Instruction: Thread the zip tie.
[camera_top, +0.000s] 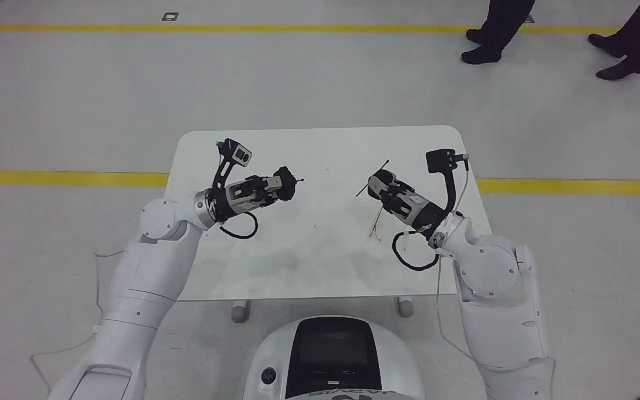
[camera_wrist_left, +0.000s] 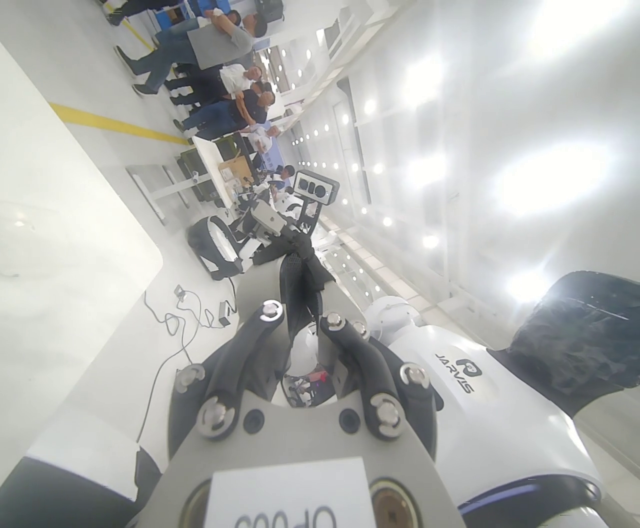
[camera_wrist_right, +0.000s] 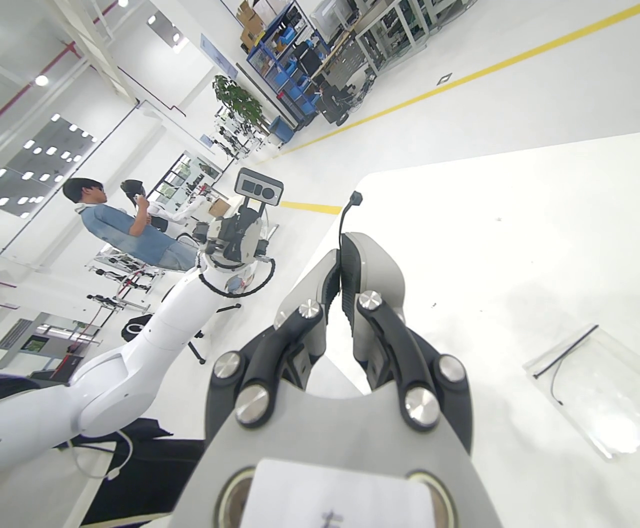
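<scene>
Right end effector (camera_wrist_right: 342, 252) is clamped on the zip tie (camera_wrist_right: 355, 199) above the counter (camera_top: 320, 250); its head projects past the fingertips. Left end effector (camera_top: 290, 184), fingers together, faces it, well apart.

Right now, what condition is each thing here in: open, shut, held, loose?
right gripper: shut on the held zip tie.
held zip tie: pinched, head end poking past the fingertips, not threaded.
left gripper: shut; it pinches something thin.
clear bag: lying flat on the table.
spare zip tie: loose at the bag, on or inside it, not looped.
</scene>
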